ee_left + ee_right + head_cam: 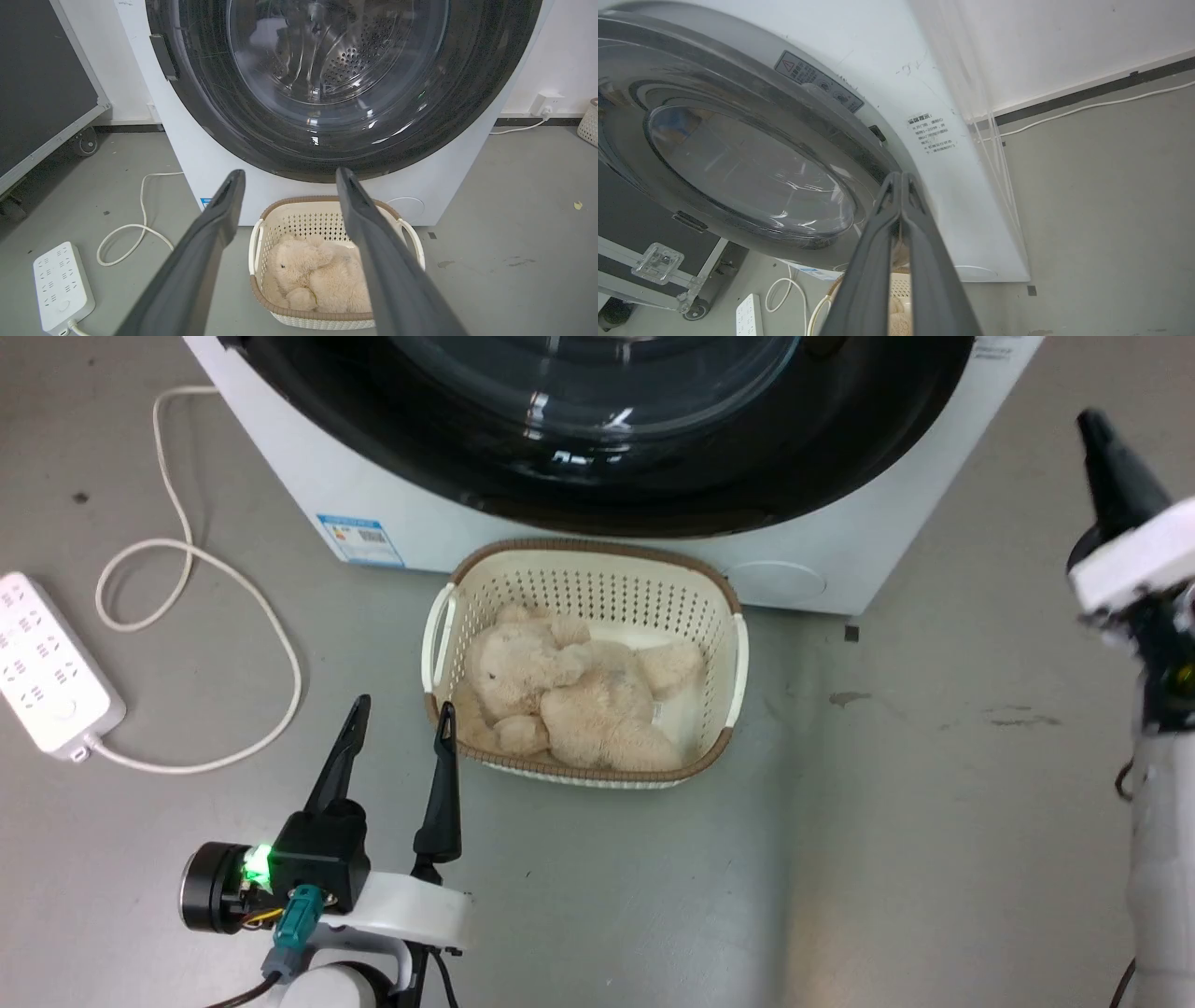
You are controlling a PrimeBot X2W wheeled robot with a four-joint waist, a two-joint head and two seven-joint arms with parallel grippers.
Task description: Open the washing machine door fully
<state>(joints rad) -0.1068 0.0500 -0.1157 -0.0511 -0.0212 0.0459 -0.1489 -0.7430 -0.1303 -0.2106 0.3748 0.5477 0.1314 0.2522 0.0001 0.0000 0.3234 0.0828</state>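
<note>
We face the washing machine door (327, 144), its glossy black ring and bulging glass window standing a little off the machine's white front (205, 158) at the right side. From the head and left wrist views it looks shut. From the right wrist view we can tell that there is a gap at its edge.

Our right hand (901, 176) is raised at the door's right side, its two dark fingers clenched together with nothing between them. Their tips are just beside the door's rim; whether they touch it we cannot tell. Our left hand (403, 709) is held well above the grey floor (887, 803), released and empty, fingers spread wide and pointing toward the machine.

Directly below the door, close against the machine's base, stands a cream perforated basket (597, 553) with a brown rim. In it lies a beige plush bear (569, 695). In the head view, one finger of the left hand crosses the basket's near left corner.

On the floor to our left lie a white power strip (51, 663) and its pale cable (238, 593), looped beside the machine. A black case (42, 84) on casters stands left of the machine, and a wall socket (546, 101) sits on the wall to its right.
</note>
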